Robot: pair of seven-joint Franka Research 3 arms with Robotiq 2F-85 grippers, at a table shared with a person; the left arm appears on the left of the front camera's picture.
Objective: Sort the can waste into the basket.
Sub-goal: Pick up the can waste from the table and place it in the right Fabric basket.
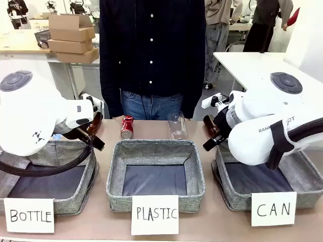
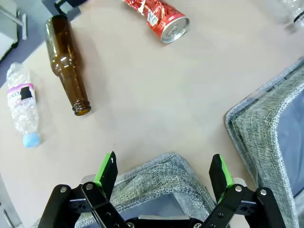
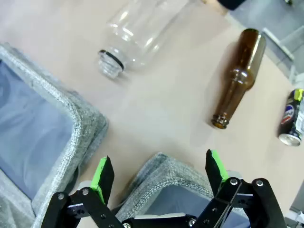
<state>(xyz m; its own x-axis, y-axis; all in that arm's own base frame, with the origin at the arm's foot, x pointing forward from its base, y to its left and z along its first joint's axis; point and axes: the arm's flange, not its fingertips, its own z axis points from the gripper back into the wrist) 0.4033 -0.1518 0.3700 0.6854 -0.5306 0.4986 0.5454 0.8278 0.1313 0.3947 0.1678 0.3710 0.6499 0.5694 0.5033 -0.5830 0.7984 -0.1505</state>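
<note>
We are holding both grippers wide open and empty, left gripper (image 2: 162,173) and right gripper (image 3: 161,173), each hovering over a basket corner. The red metal can (image 1: 127,126) is lying on the tan counter (image 1: 212,222) beyond the grey fabric "PLASTIC" basket (image 1: 155,174); the black-and-silver can (image 3: 293,124) is lying beside a brown glass bottle (image 3: 238,78). The grey fabric "CAN" basket (image 1: 303,174) is sitting right of the "PLASTIC" basket.
</note>
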